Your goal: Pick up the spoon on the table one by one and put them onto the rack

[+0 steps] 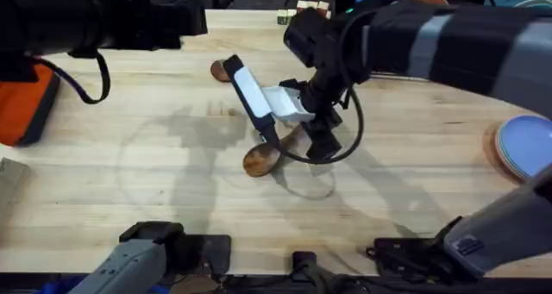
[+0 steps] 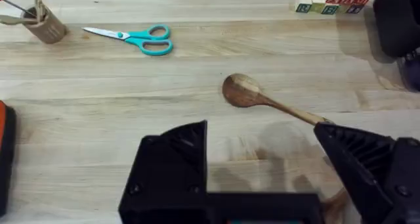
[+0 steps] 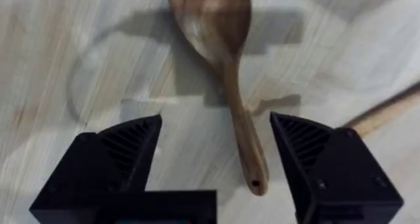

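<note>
Right gripper (image 1: pixel 321 143) sits low over the middle of the table (image 1: pixel 129 199), jaws wide apart, nothing clamped. In the right wrist view its two black fingers (image 3: pixel 118 152) straddle the handle of a wooden spoon (image 3: pixel 220 60), handle end with small hole lying between them, not touching either pad. In the overhead view that spoon's bowl (image 1: pixel 261 159) lies flat on the wood just left of the gripper, handle running under it. A second spoon (image 1: pixel 221 70) lies farther back and left, mostly hidden by the arm's white wrist part; its handle probably crosses toward the first spoon, hard to tell. The left wrist view has this second spoon (image 2: pixel 252 96) flat on the table, bowl up, handle passing behind one black finger (image 2: pixel 367 165) of the left gripper (image 2: pixel 262 178), whose jaws are apart and empty. Teal scissors (image 2: pixel 134 39) and a tan utensil cup (image 2: pixel 42 23) sit far off on the table, lettered blocks (image 2: pixel 328 2) at the far edge. Blue plate (image 1: pixel 524 146) at right edge.
</note>
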### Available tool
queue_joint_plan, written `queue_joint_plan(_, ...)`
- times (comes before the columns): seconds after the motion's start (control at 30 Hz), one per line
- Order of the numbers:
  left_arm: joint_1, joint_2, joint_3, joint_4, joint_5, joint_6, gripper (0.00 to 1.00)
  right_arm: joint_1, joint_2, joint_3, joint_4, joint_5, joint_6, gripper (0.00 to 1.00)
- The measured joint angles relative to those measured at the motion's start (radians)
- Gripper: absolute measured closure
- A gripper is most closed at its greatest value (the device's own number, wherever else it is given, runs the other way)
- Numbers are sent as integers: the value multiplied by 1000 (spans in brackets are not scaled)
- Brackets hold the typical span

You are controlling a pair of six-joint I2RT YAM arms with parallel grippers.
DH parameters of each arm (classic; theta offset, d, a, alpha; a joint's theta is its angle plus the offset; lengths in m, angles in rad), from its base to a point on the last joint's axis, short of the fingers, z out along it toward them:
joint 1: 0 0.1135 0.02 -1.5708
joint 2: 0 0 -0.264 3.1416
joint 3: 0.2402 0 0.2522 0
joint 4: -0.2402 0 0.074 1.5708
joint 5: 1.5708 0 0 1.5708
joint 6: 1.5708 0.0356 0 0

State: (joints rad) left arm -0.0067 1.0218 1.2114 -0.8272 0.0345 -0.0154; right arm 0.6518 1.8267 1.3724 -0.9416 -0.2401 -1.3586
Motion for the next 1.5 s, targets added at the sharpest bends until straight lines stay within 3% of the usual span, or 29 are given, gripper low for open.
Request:
queue_joint_plan(0.33,0,0,0,0,0,0,8,0,109,4,15,0,-3,4)
queue_joint_plan(0.5,0,0,0,0,0,0,7,0,113,6,32,-1,-4,119)
queue_joint_plan(0.7,0,0,0,0,0,0,7,0,117,7,68,0,-4,361)
queue_joint_plan(0.87,0,0,0,0,0,0,8,0,119,7,76,0,-7,775)
queue_joint_plan(0.97,0,0,0,0,0,0,7,0,119,8,83,0,-8,889)
queue_joint_plan(1.13,0,0,0,0,0,0,7,1,124,13,88,-5,-7,956)
queue_joint_plan(1.5,0,0,0,0,0,0,7,1,126,20,75,-8,34,967)
